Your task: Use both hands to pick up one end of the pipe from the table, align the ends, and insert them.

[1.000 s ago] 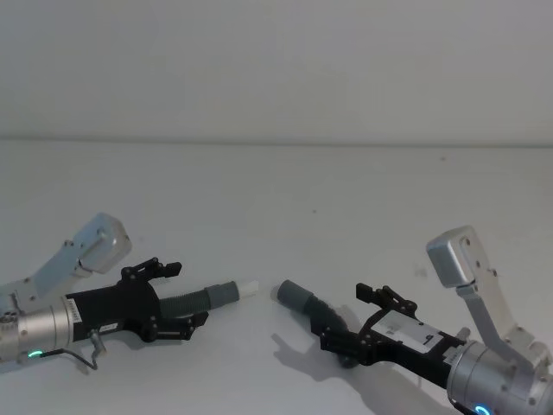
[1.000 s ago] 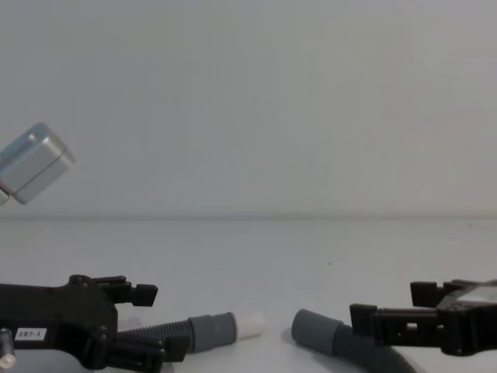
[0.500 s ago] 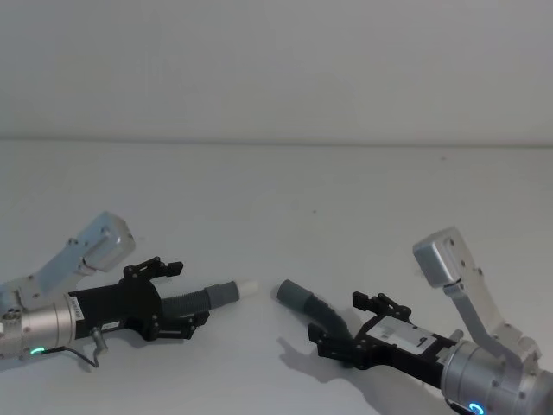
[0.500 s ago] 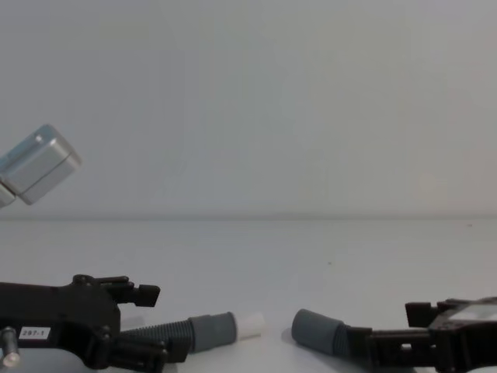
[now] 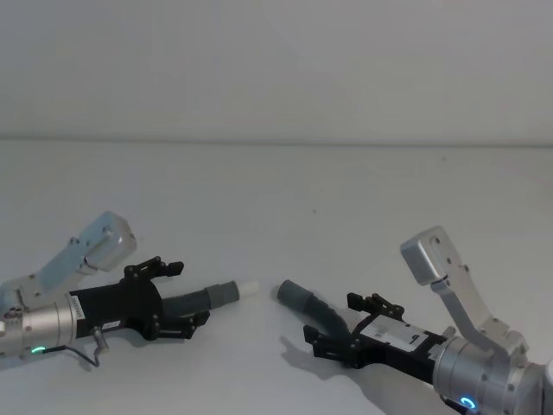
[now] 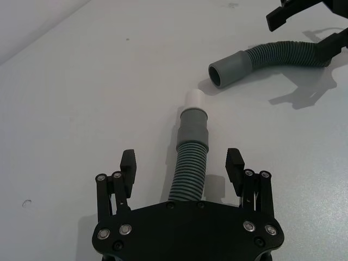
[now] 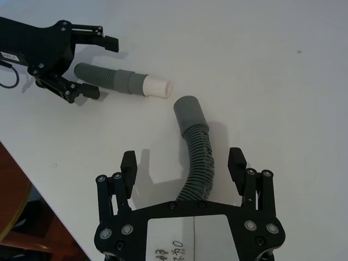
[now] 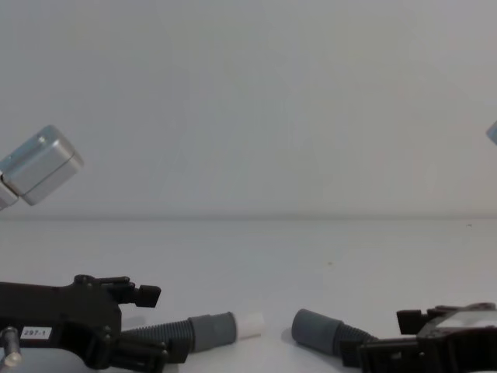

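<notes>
Plain matte white table (image 5: 346,199), unmarked. Bears two dark grey corrugated pipes (image 7: 199,157), one with white-tipped collar (image 5: 226,292) and one with wider socket cuff (image 5: 295,294), near each other, apart, not in line.

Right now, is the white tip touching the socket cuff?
Apart. The left wrist view shows a strip of bare table between the white tip and the socket cuff; the right wrist view agrees.

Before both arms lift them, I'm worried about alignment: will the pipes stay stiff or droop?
Likely droop: the pipes are corrugated and one already bends on the table. Its smooth socket cuff looks rigid, perhaps slippery.
</notes>
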`<action>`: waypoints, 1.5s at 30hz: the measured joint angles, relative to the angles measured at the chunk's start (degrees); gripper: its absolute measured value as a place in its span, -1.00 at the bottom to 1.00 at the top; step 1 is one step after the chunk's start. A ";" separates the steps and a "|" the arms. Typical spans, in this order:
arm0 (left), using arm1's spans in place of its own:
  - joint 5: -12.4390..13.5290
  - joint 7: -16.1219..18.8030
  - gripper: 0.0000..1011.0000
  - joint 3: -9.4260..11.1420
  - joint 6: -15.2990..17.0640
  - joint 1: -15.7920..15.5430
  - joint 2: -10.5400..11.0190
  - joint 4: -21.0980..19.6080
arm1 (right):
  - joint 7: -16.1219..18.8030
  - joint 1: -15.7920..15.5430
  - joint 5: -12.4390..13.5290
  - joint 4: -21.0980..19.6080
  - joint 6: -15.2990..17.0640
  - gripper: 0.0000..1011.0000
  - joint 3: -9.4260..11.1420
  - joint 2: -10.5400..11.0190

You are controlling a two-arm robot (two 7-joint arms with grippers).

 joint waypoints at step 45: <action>0.10 -0.07 0.98 0.10 -0.01 -0.18 -0.06 0.13 | 1.04 2.89 -2.91 4.05 0.91 0.30 -2.10 -1.93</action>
